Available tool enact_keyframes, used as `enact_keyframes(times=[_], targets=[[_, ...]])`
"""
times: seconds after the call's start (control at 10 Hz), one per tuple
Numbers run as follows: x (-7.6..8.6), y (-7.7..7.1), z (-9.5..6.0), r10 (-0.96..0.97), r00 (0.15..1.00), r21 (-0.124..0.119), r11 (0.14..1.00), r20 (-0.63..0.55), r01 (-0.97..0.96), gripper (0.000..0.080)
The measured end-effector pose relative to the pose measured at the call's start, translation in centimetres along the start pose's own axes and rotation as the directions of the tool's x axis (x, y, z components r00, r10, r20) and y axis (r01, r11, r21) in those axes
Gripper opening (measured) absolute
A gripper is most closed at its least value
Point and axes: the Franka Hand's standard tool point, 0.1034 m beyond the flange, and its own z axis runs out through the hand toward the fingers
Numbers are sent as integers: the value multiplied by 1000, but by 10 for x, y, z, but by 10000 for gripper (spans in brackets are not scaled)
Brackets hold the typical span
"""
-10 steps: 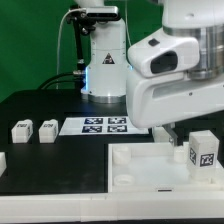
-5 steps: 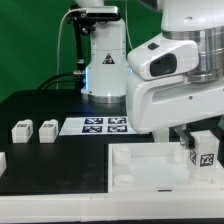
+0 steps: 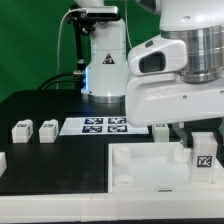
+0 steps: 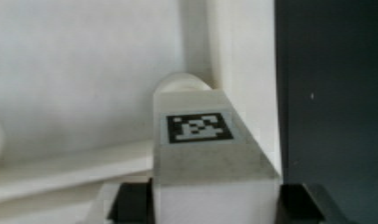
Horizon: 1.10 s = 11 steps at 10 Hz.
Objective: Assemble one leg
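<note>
My gripper [image 3: 203, 138] is shut on a leg [image 3: 205, 155], a small white block with a black-and-white tag facing the camera. It holds the leg upright over the exterior view's right part of the large white tray part [image 3: 140, 165]. In the wrist view the leg [image 4: 207, 140] stands between the two dark fingers [image 4: 133, 202], and its far end sits close to an inner corner of the tray part [image 4: 79, 90]. Two more legs [image 3: 21, 130] [image 3: 46, 130] lie on the table at the exterior view's left.
The marker board [image 3: 105, 125] lies flat behind the tray part, in front of the robot base [image 3: 103, 70]. The white table edge runs along the front. A white block shows at the exterior view's far left edge [image 3: 3, 160].
The gripper has come down a little and closed on the leg. The two loose legs have not moved.
</note>
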Motion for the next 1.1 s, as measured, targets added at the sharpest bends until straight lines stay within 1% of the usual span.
enact_keyframes(times=[0.1,0.2,0.3,0.4,0.5,0.7,0.8,0.9,1.0,1.1], targets=[[2,1,0,210,978,12,978,-2,-210,294],[4,3,0,375,927,28,927,9,-375,295],[6,3,-1,476,879,50,878,23,-477,295],[7,4,-1,594,803,59,801,43,-596,295],[7,3,-1,680,731,52,729,54,-682,295],[3,0,1,827,558,42,557,69,-830,295],[1,-1,1,831,553,44,551,66,-833,295],[1,-1,1,821,567,44,565,66,-824,323],[0,-2,2,807,587,45,585,65,-809,323],[-1,-2,4,763,643,47,642,62,-766,503]])
